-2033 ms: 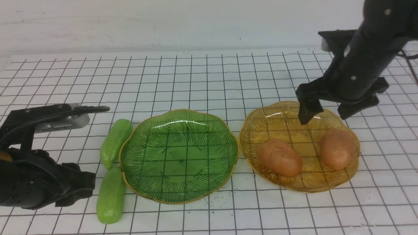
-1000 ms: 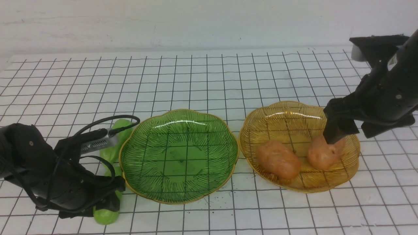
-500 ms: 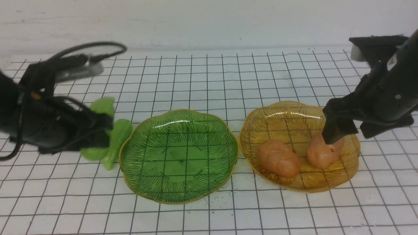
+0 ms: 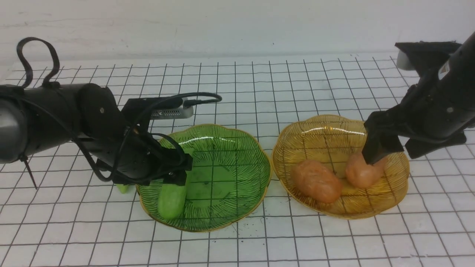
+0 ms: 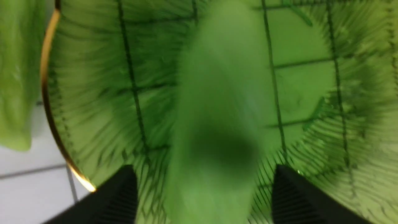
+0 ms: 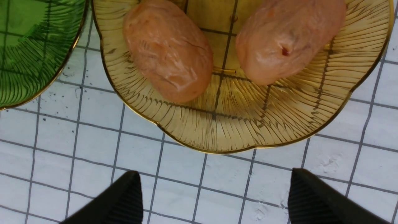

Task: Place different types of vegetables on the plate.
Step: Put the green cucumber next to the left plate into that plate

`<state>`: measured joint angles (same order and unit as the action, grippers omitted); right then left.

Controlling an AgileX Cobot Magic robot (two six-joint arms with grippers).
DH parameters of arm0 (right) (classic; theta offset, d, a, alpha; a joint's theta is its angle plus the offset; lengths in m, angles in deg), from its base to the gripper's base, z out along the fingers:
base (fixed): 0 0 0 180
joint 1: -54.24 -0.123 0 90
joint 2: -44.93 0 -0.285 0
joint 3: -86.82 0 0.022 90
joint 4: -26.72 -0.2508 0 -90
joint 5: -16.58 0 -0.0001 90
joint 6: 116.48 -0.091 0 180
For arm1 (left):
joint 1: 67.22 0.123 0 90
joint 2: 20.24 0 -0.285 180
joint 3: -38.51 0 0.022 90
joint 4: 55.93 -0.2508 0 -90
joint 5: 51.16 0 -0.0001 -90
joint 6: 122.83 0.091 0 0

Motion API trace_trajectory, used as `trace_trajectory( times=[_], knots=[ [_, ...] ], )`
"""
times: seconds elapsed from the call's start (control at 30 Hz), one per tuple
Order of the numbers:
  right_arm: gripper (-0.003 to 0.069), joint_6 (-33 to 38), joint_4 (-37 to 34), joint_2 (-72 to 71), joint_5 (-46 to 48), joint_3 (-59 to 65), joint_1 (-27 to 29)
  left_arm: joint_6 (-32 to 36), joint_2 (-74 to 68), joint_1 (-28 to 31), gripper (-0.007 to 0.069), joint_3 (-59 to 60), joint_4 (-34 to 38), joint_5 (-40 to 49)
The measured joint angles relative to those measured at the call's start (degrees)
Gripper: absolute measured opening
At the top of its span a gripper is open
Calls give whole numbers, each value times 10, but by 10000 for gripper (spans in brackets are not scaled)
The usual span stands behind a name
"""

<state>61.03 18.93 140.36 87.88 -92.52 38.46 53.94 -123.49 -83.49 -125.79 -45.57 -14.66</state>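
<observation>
At the left of the front view, the black left arm (image 4: 55,122) reaches in from the frame edge, low and almost level. Its wrist bends down over the left side of the scalloped green glass dish with a gold rim (image 4: 237,148). The left end effector (image 4: 176,171) points into the dish with its jaws wide. In the left wrist view both fingers (image 5: 118,199) stand clear of the smooth light-green oblong cucumber-like piece (image 4: 171,200), which lies in the dish's lower left part. A second light-green piece (image 4: 122,188) lies on the white gridded tabletop (image 4: 237,92) just outside the rim, mostly hidden by the arm.

Right of centre, the scalloped amber glass dish (image 4: 334,124) holds two orange-brown potato-shaped lumps, the left lump (image 4: 316,181) and the right lump (image 4: 362,172). The right arm (image 4: 438,100) slants down from the upper right corner. The right end effector (image 4: 395,148) is spread wide and empty, with one finger (image 4: 374,148) overlapping the right lump's top. It does not touch.
</observation>
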Motion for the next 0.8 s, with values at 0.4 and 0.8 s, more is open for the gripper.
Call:
trace_trajectory(
  times=[0.4,0.8],
  knots=[
    [569,0,0,1,0,0,0,-27,-41,98,606,-142,-47,69],
    [569,0,-1,26,-1,4,0,-27,-203,126,579,-255,-59,63]
  ],
)
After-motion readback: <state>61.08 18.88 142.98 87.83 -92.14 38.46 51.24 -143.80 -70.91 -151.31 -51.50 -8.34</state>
